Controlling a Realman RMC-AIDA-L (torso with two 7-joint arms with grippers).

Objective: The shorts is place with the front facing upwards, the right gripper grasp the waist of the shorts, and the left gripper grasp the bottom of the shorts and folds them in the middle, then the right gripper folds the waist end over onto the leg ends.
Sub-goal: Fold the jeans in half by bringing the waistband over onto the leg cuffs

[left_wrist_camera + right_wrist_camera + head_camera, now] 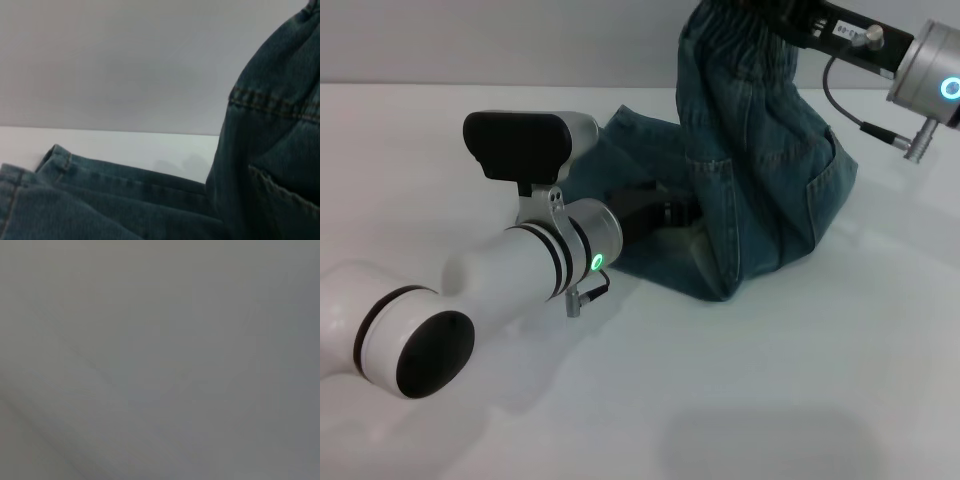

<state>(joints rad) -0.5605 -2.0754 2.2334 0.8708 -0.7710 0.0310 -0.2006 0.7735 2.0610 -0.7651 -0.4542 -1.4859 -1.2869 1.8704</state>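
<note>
The blue-green denim shorts [760,180] hang upright from the puckered waist [740,45] at the top of the head view. My right gripper [775,20] is shut on that waist and holds it high above the table, with its tips cut off by the frame edge. The lower half of the shorts lies folded on the table. My left gripper [655,212] rests low against that lying denim, partly tucked into the cloth. In the left wrist view a flat hemmed leg end [57,157] lies on the table beside the raised shorts [270,150]. The right wrist view shows only grey.
The white table [770,380] stretches in front of and to the right of the shorts. My left arm [520,260] crosses the near left part of it, with a black block [515,145] on its wrist. A grey wall stands behind.
</note>
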